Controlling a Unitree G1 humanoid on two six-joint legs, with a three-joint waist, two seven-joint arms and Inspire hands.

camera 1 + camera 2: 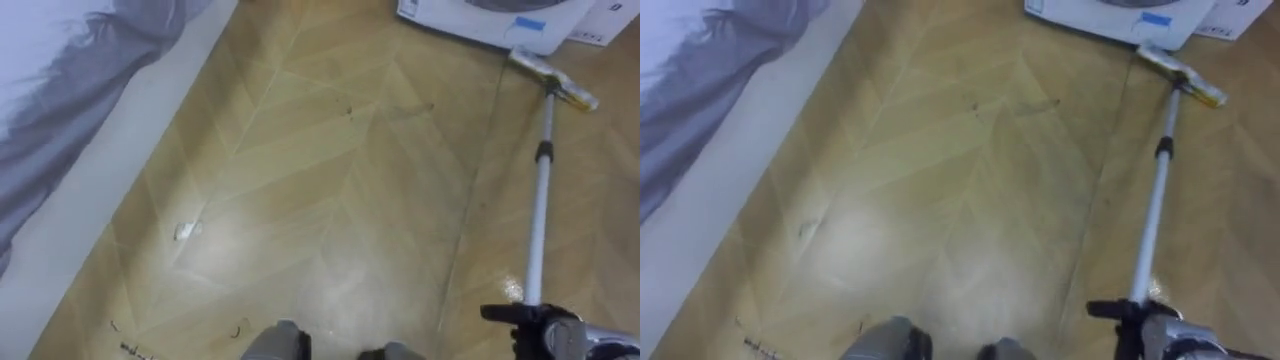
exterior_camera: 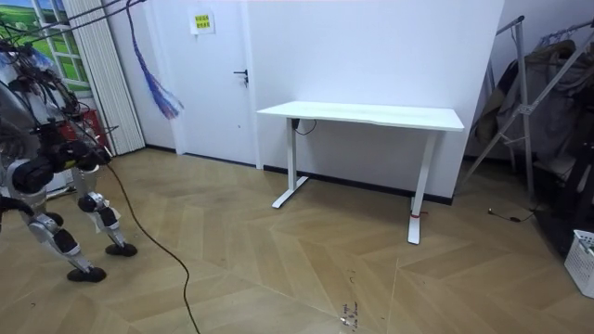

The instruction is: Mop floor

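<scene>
The mop (image 1: 540, 200) lies out ahead of the robot on its right. Its pole slopes from the right hand (image 1: 552, 335) at the lower right up to the flat head (image 1: 553, 77), which rests on the floor (image 1: 330, 180) just beside a white box (image 1: 490, 20). The fingers appear wrapped round the lower end of the pole, though blur hides exactly how they sit. Holding it low and at arm's reach keeps the head flat on the wood and gives a long stroke, probably to drag it back across the boards.

A bed (image 1: 90, 190) with a grey sheet (image 1: 60, 90) runs along the left, so the open strip between it and the box is the part to be cleaned. 1 small white scrap (image 1: 187, 231) lies on that strip near the bed, well apart from the head, and a few tiny bits (image 1: 130, 347) sit close to the robot's feet. A pale sheen in the middle could be damp or only reflected light.

In the room view the robot stands at the left edge with legs bent, near a door (image 2: 223, 83) and well apart from the white desk (image 2: 362, 114).

The task looks largely undone: the head is parked at the far end of its reach and the scrap is untouched.
</scene>
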